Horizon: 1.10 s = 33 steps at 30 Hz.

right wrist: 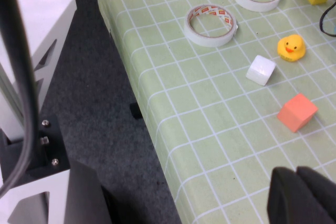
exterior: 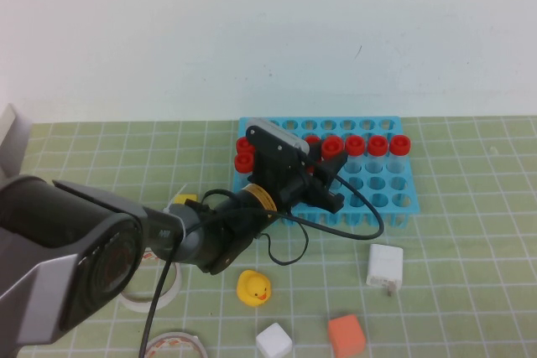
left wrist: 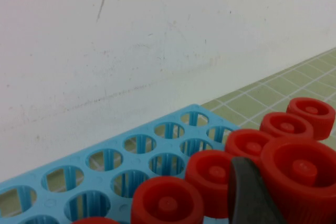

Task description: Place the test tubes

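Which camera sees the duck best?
Right wrist view: the duck faces it, whole. The high view shows it from above, left gripper over the rack. Left wrist view: no duck. Right gripper, shut, hangs near the table edge.

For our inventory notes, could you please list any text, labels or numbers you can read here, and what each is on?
Tape rolls: red print inside, too blurred to read.
Yellow block by left arm: no readable text.
No other text shows.
The left gripper is over the rack; the right gripper, shut, hangs by the table edge.
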{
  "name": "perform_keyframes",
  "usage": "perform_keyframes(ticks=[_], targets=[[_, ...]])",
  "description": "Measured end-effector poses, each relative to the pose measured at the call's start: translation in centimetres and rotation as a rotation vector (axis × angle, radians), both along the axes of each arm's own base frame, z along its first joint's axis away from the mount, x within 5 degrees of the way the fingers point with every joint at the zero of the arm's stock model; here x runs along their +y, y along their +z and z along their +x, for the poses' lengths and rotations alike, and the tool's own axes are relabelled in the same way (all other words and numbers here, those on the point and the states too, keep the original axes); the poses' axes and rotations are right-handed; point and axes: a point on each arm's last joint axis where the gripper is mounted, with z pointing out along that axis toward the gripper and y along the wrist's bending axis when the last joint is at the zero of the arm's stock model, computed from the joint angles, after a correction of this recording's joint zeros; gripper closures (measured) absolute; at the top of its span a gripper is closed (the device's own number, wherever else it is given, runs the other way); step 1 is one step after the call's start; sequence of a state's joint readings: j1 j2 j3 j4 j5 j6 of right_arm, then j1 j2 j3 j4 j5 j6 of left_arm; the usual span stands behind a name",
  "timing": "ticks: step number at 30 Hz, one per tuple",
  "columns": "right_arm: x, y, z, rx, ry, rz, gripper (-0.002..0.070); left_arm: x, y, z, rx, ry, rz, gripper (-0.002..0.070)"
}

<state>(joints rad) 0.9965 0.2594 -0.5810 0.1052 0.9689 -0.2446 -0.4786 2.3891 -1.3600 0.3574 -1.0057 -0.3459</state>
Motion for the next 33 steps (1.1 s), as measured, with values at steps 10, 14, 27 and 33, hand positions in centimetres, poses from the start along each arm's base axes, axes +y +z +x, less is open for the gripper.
perform_keyframes(ticks=[10, 14, 27, 33], targets=[[0.0, 0.0, 0.0, 0.000, 0.000, 0.000, 0.0678, 0.1, 0.1, 0.1, -0.005, 0.013, -0.025, 0.0302], [0.0, 0.0, 0.0, 0.000, 0.000, 0.000, 0.0678, 0.0, 0.3, 0.0, -0.006, -0.002, -0.009, 0.0225], [0.0, 0.0, 0.0, 0.000, 0.000, 0.000, 0.0678, -0.3, 5.2, -0.4, -0.063, -0.053, 0.100, 0.0207], [0.0, 0.0, 0.0, 0.000, 0.000, 0.000, 0.0678, 0.3, 11.2, -1.1, -0.135, -0.034, 0.222, 0.0299]])
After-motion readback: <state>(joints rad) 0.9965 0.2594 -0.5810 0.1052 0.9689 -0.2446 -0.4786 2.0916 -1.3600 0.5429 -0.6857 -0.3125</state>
